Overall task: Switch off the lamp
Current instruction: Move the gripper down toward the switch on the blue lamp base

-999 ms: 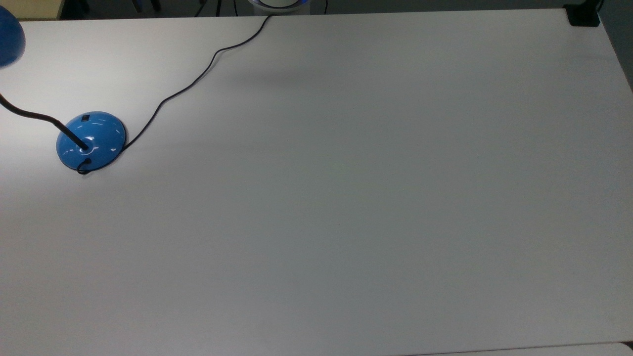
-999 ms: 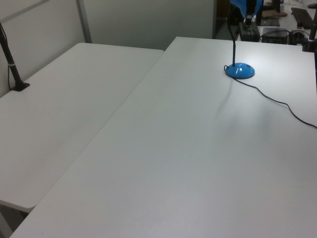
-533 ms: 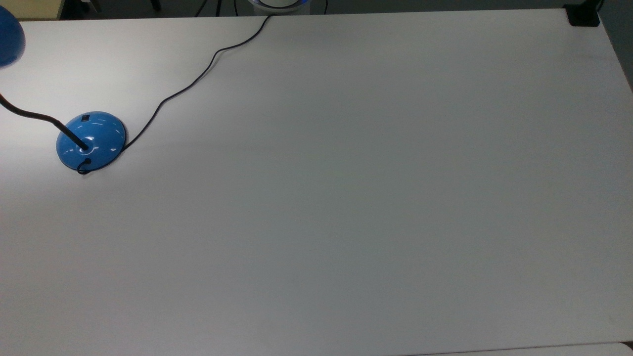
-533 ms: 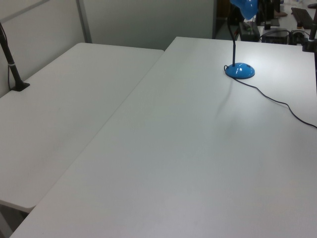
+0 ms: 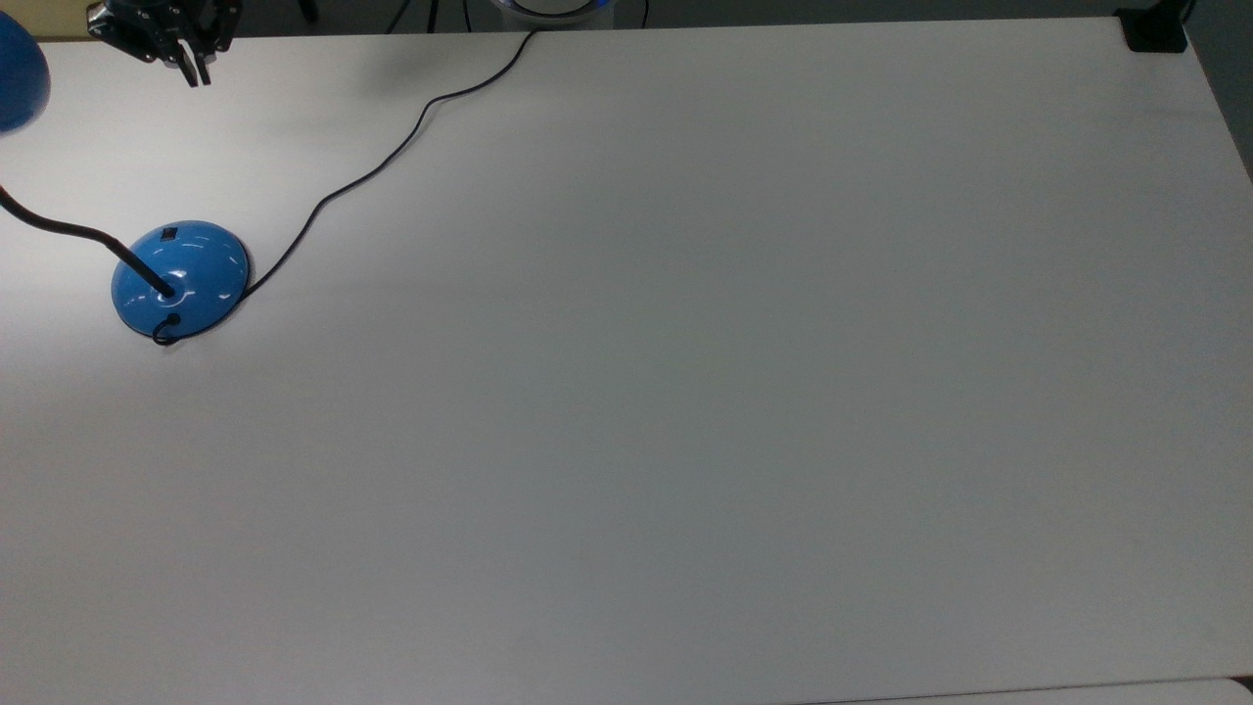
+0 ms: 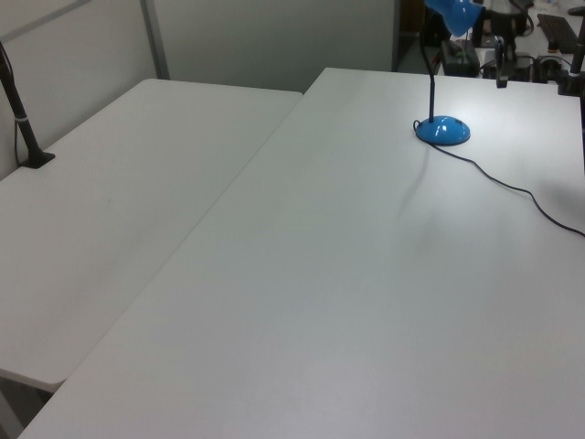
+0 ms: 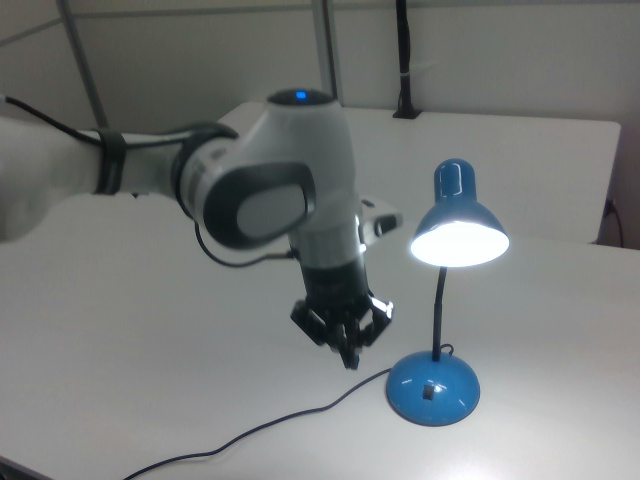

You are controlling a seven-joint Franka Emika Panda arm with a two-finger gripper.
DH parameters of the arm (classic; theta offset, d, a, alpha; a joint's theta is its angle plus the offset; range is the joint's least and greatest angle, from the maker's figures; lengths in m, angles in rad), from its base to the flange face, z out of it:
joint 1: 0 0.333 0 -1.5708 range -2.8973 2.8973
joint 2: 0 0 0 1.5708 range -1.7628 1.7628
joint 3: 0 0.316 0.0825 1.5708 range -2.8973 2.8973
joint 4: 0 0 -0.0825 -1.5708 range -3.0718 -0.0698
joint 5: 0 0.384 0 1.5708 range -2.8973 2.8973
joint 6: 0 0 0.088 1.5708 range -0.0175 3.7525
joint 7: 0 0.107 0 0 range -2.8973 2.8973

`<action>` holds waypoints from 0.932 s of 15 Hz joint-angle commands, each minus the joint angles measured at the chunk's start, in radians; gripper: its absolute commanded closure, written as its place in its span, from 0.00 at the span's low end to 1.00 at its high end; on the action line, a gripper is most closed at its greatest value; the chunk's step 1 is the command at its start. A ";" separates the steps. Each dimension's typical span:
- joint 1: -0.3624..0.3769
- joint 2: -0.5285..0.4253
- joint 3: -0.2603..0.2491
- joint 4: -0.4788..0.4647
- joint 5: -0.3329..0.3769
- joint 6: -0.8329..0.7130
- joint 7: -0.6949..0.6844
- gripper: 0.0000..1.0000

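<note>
In the right view, L to R: my claw (image 7: 349, 352) hangs over the white surface (image 7: 150, 380), fingers together, empty. Just right sits the glossy blue gooseneck lamp (image 7: 433, 388), bulb lit, black switch (image 7: 427, 391) untouched. Task barely begun; pressing remains.

White, rounded Panda arm (image 7: 270, 170) with dark grey panels set into the joint housings. Small blue light glowing on top of the uppermost joint. Black band and a thin black cable along the far link. White wrist narrowing to a black gripper (image 7: 347, 355) with dark fingers, seen again as gripper (image 5: 194, 70).
</note>
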 commanded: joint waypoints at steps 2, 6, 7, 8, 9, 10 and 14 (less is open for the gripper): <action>0.000 0.017 -0.059 -0.167 0.157 0.308 -0.089 1.00; -0.019 0.120 -0.061 -0.164 0.324 0.470 -0.091 1.00; -0.019 0.135 -0.059 -0.161 0.385 0.495 -0.097 1.00; -0.019 0.143 -0.061 -0.158 0.451 0.506 -0.115 1.00; -0.020 0.149 -0.061 -0.158 0.514 0.509 -0.149 1.00; -0.022 0.152 -0.061 -0.156 0.571 0.509 -0.188 1.00; -0.045 0.201 -0.061 -0.112 0.715 0.543 -0.270 1.00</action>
